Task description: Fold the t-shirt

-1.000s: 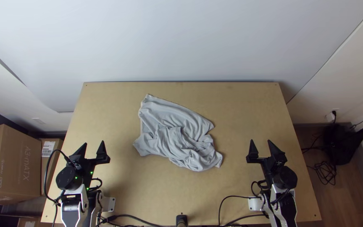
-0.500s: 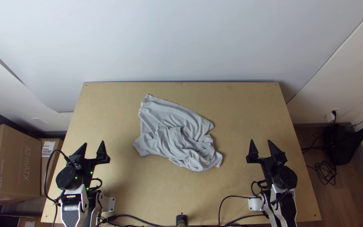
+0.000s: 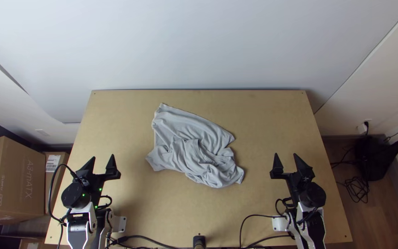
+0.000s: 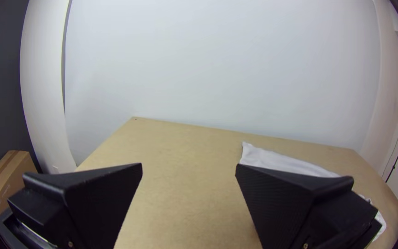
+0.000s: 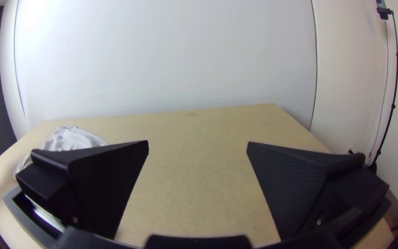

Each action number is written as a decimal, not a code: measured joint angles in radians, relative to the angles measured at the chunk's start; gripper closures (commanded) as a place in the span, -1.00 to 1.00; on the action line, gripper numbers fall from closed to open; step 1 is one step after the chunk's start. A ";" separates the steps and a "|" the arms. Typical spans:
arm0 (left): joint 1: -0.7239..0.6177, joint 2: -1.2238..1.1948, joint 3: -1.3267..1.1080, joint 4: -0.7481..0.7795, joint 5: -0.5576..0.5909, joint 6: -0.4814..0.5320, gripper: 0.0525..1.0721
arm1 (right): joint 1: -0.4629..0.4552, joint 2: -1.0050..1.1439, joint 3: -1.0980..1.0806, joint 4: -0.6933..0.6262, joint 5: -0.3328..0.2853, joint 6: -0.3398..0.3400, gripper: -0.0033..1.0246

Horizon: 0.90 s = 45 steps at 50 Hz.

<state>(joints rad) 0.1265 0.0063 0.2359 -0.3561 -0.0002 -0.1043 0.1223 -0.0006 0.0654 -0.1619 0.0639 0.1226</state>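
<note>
My left gripper (image 3: 103,163) stands open over the table's left side, and my right gripper (image 3: 288,162) is open over its right side. Between them the light grey t-shirt (image 3: 193,150) lies crumpled mid-table, touched by neither. Its far part is flatter and runs to a corner at the upper left; the near part is bunched in folds. In the left wrist view the shirt (image 4: 284,161) is partly hidden behind a finger of the left gripper (image 4: 189,168). The right wrist view has the shirt (image 5: 72,139) beyond a finger of the right gripper (image 5: 198,144).
The wooden table (image 3: 263,120) has bare wood around the shirt. A white wall (image 3: 199,46) rises behind its far edge. Black cables (image 3: 150,238) lie along the near edge by a small black post (image 3: 199,241). Cardboard boxes (image 3: 12,180) stand left of the table.
</note>
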 measured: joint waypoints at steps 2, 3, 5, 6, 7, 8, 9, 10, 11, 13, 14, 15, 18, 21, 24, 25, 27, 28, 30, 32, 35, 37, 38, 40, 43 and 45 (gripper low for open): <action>0.000 0.000 0.000 0.000 0.000 0.000 -0.92 | 0.000 0.000 0.000 0.000 0.000 0.000 -0.92; 0.000 0.000 0.000 0.000 0.000 0.000 -0.92 | 0.000 0.000 0.000 0.000 0.000 0.000 -0.92; 0.000 0.000 0.000 0.000 0.000 0.000 -0.92 | 0.000 0.000 0.000 0.000 0.000 0.000 -0.92; 0.000 0.000 0.000 0.000 0.000 0.000 -0.92 | 0.000 0.000 0.000 0.000 0.000 0.000 -0.92; 0.000 0.000 0.000 0.000 0.000 0.000 -0.92 | 0.000 0.000 0.000 0.000 0.000 0.000 -0.92; 0.000 0.000 0.000 0.000 0.000 0.000 -0.92 | 0.000 0.000 0.000 0.000 0.000 0.000 -0.92; 0.000 0.000 0.000 0.000 0.000 0.000 -0.92 | 0.000 0.000 0.000 0.000 0.000 0.000 -0.92; 0.000 0.000 0.000 0.000 0.000 0.000 -0.92 | 0.000 0.000 0.000 0.000 0.000 0.000 -0.92; 0.000 0.000 0.000 0.000 0.000 0.000 -0.92 | 0.000 0.000 0.000 0.000 0.000 0.000 -0.92; 0.000 0.000 0.000 0.000 0.000 0.000 -0.92 | 0.000 0.000 0.000 0.000 0.000 0.000 -0.92; 0.000 0.000 0.000 0.000 0.000 0.000 -0.92 | 0.000 0.000 0.000 0.000 0.000 0.000 -0.92; 0.000 0.000 0.000 0.000 0.000 0.000 -0.92 | 0.000 0.000 0.000 0.000 0.000 0.000 -0.92; -0.001 0.000 0.000 0.000 0.000 0.000 -0.92 | 0.000 0.000 0.000 0.000 0.000 0.000 -0.92; -0.006 0.000 0.000 0.000 0.000 0.000 -0.92 | 0.000 0.000 0.000 0.000 0.000 0.000 -0.92; -0.008 0.000 0.000 0.000 0.000 0.000 -0.92 | 0.000 0.000 0.000 0.000 0.000 0.000 -0.92; -0.009 0.000 0.000 0.000 0.000 0.000 -0.92 | 0.000 0.000 0.000 0.000 0.000 0.000 -0.92; -0.009 0.000 0.000 0.000 0.000 0.000 -0.92 | 0.000 0.000 0.000 0.000 0.000 0.000 -0.92; -0.009 0.000 0.000 0.000 0.000 0.000 -0.92 | 0.000 0.000 0.000 0.000 0.000 0.000 -0.92; -0.009 0.000 0.000 0.000 0.000 0.000 -0.92 | 0.000 0.000 0.000 0.000 0.000 0.000 -0.92; -0.009 0.000 0.000 0.000 0.000 0.000 -0.92 | 0.000 0.000 0.000 0.000 0.000 0.000 -0.92; -0.008 0.000 0.000 0.000 0.000 0.000 -0.92 | 0.000 0.000 0.000 0.000 0.000 0.000 -0.92; -0.007 0.000 0.000 -0.003 0.000 0.000 -0.92 | 0.000 0.000 0.000 0.000 0.000 0.000 -0.92; -0.006 0.000 0.000 -0.007 0.000 0.000 -0.92 | 0.000 0.000 0.000 0.000 0.000 0.000 -0.92; -0.001 0.000 0.000 -0.017 0.000 0.000 -0.92 | 0.000 0.000 0.000 0.000 0.000 0.000 -0.92; 0.012 0.000 0.000 -0.023 0.000 0.000 -0.92 | 0.001 0.000 0.000 0.000 0.000 0.000 -0.92; 0.016 0.000 0.000 -0.023 0.000 0.000 -0.92 | 0.001 0.000 0.000 0.000 0.000 0.000 -0.92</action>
<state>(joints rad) 0.1425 0.0063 0.2359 -0.3790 -0.0002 -0.1043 0.1234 -0.0006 0.0654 -0.1623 0.0635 0.1226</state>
